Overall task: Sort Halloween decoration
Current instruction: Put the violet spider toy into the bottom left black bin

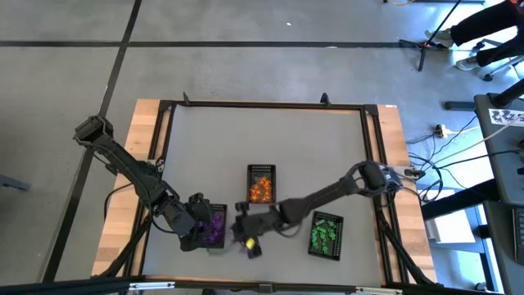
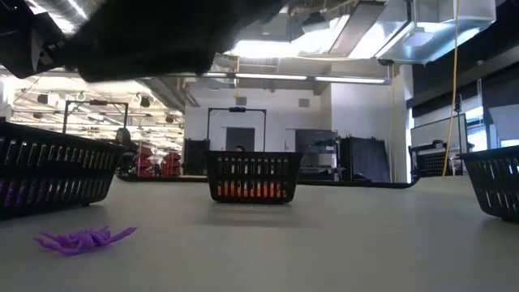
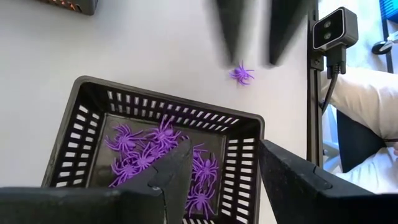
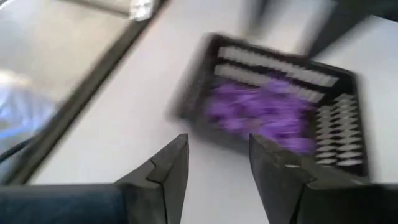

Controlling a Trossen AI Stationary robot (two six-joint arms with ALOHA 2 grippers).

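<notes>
Three black mesh trays sit near the front edge of the bench: a tray of purple spiders [image 1: 214, 226] toward the front left, a tray of orange trinkets [image 1: 261, 183] further back at centre, and a tray of green pieces [image 1: 326, 233] toward the front right. One stray purple spider [image 3: 241, 74] lies flat on the bare bench top just outside the purple tray [image 3: 81, 118], on its right side. The left gripper [image 3: 221, 165] hangs over that tray with its jaws partly open and nothing between them. The right gripper [image 4: 219, 155] reaches in beside the purple tray with its jaws parted and nothing visible in them; its wrist view is smeared by motion, and a yellow spot below it in the overhead view cannot be made out. The spiders look like light moulded plastic, with thin springy legs and a small firm body, so the loose one would probably slide or flick away under a careless touch. The surest hold is likely a gentle pinch straight down across the body, legs left free.
</notes>
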